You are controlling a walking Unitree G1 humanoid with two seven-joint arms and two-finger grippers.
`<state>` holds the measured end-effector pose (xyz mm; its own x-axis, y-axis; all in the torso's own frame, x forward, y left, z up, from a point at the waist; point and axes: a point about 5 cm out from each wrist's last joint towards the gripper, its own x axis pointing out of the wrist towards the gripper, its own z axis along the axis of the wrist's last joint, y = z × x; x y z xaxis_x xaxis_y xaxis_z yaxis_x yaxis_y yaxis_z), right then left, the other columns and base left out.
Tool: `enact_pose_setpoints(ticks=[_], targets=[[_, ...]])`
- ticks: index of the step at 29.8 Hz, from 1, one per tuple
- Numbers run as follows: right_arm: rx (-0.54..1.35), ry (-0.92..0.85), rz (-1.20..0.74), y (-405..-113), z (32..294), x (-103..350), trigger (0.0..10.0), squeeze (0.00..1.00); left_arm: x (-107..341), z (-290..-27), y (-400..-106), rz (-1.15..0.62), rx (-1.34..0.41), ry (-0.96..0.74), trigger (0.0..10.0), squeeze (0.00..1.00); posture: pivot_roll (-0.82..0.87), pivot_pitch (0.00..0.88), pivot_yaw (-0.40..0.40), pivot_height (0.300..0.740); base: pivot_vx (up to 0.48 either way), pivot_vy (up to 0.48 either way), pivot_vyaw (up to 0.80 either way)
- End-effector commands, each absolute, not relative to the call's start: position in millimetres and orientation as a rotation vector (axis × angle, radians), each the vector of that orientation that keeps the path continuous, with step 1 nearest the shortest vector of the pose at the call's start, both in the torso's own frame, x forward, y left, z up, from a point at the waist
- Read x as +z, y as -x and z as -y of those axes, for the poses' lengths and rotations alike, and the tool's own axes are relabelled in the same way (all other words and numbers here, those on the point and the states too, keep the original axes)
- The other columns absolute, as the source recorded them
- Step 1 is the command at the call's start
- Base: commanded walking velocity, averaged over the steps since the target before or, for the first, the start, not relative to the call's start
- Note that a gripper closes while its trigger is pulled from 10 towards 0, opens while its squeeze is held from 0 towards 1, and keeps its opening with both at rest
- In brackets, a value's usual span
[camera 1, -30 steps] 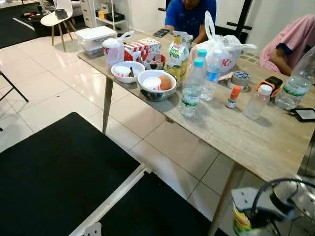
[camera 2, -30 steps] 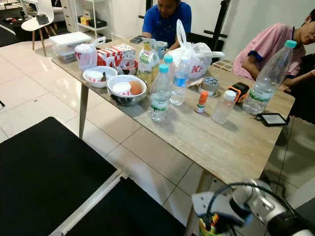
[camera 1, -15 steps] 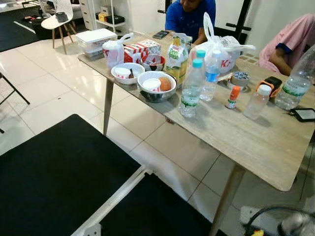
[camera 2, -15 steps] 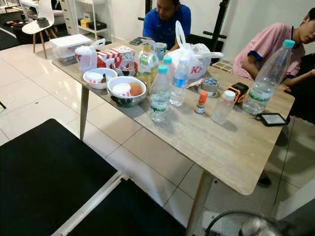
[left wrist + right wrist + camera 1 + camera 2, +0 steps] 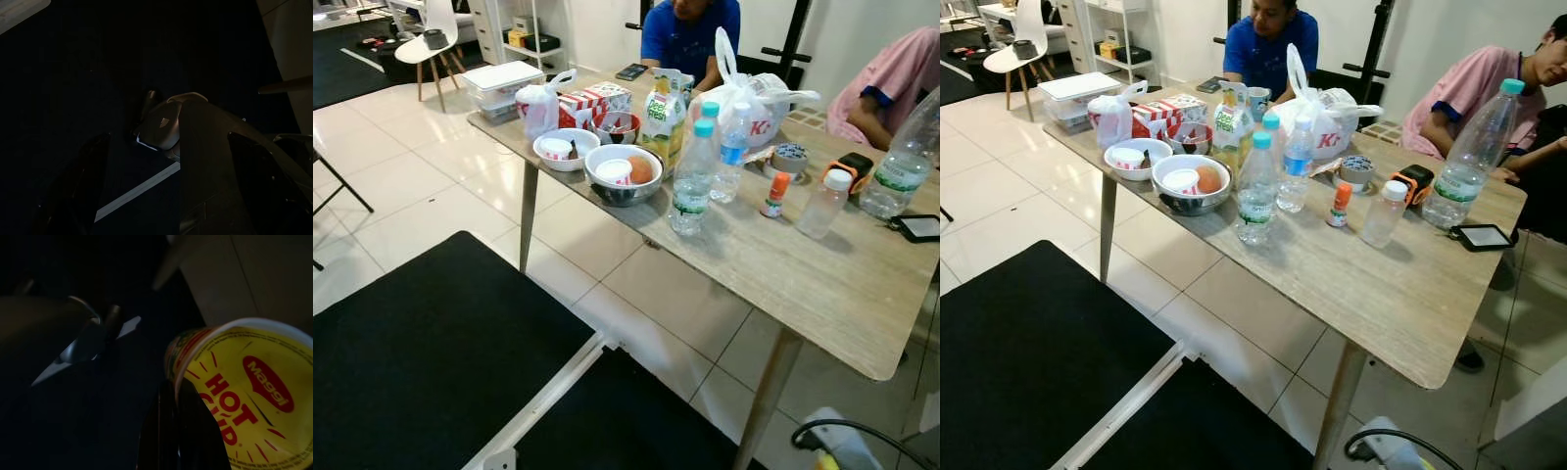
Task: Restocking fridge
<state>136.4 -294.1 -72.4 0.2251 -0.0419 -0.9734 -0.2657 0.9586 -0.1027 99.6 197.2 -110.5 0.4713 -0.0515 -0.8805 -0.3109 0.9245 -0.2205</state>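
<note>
The right gripper [image 5: 183,431] holds a yellow noodle cup [image 5: 244,396] low at the robot's right side, below the near right corner of the table [image 5: 1400,294]. In the right wrist view 1 black finger [image 5: 171,431] presses against the cup's side wall just under its rim, and the printed lid faces the camera, so the cup's long axis runs roughly along the fingers (the second finger is in front of the lid). The jaws are clamped on the cup.

That is the relation the next move turns on: the cup is already in the right arm's hold, well apart from the things on the table, and no fridge is in sight, so my guess is a carry comes next.

The left gripper [image 5: 166,186] hangs idle over the black mat [image 5: 431,352], its 2 fingers spread wide with nothing between them.

On the table stand 2 small water bottles [image 5: 1256,191], a metal bowl [image 5: 1191,186] near the front edge and a juice carton [image 5: 1228,127] behind it. 2 people sit at the far side.
</note>
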Motion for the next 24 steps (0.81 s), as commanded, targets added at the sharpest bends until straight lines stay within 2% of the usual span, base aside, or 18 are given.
enact_pose_setpoints(ticks=[1,8,24], targets=[[0.075,0.215,-1.333,-132,295,-74,10.0,0.0,-113,-193,-94,-1.107,0.155,0.374,10.0,0.0,-0.02,0.0,-0.035,0.74,0.0,0.0,0.0],[-0.04,0.19,-1.367,-114,293,-82,10.0,0.0,-112,-194,-95,-1.102,0.158,0.369,10.0,0.0,-0.01,0.0,-0.033,0.74,0.0,0.0,0.0],[-0.058,0.195,-1.378,-110,284,-88,10.0,0.0,-110,-193,-103,-1.076,0.146,0.365,10.0,0.0,-0.01,0.0,-0.027,0.74,0.0,0.0,-0.79]])
